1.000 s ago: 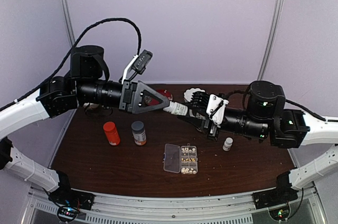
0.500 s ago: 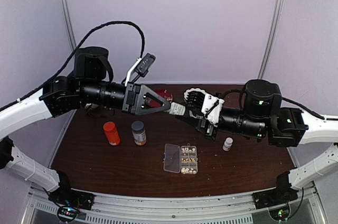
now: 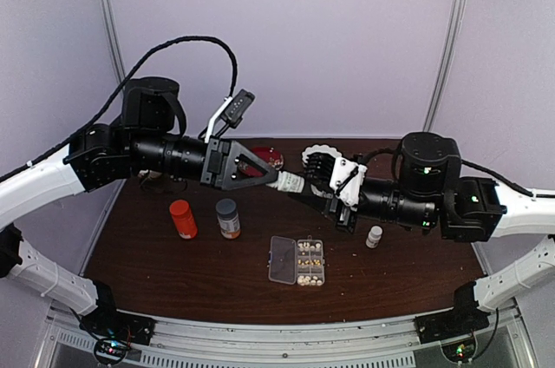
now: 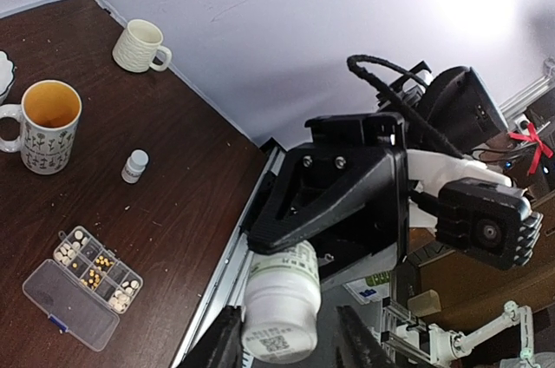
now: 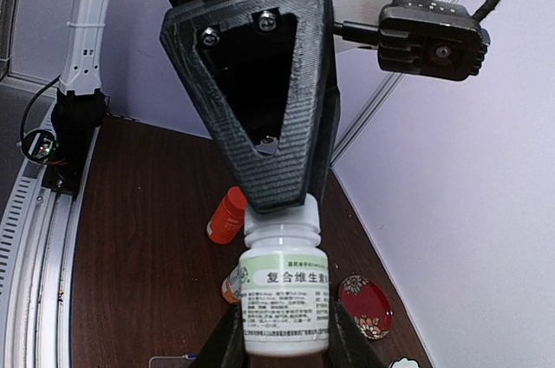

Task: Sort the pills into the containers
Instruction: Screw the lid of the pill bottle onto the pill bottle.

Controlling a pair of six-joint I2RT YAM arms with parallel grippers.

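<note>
**White bottle** (image 5: pixel 284 294): plastic with a white screw cap. The paper label is headed 复合维生素, and the finer print beneath is too small to read. The left wrist view shows a QR code on the end of the cap. The bottle is held in the air over the back half of the table, lying roughly level between the two arms.

**Right gripper** (image 5: pixel 284 346): both fingers are pressed against the labelled body, clamping it.

**Left gripper** (image 4: pixel 284 346): its fingers flank the other end of the bottle. A sliver of gap shows on one side, so whether it grips cannot be told.

**Pill box** (image 3: pixel 284 261): clear plastic, on the dark table near the front middle, in front of the bottle. The lid lies open flat to the left, and the cells (image 3: pixel 316 262) sit to its right in two rows.

**Pills** (image 3: pixel 304 279): whitish and yellow specks lying in the cells.

**Orange bottle** (image 3: pixel 182 219) and **grey-capped bottle** (image 3: pixel 228 219): upright, side by side, left of the box. Their labels are too small to read.

**Small white vial** (image 3: pixel 374 237): upright, right of the box, just below the right arm.

**Red patterned dish** (image 3: pixel 270 156) and **white scalloped dish** (image 3: pixel 319 151): at the back edge, each partly covered by a gripper.

**Flower-printed mug** (image 4: pixel 39 125), orange inside, and **cream mug** (image 4: pixel 141 45): they stand apart on the table.
</note>
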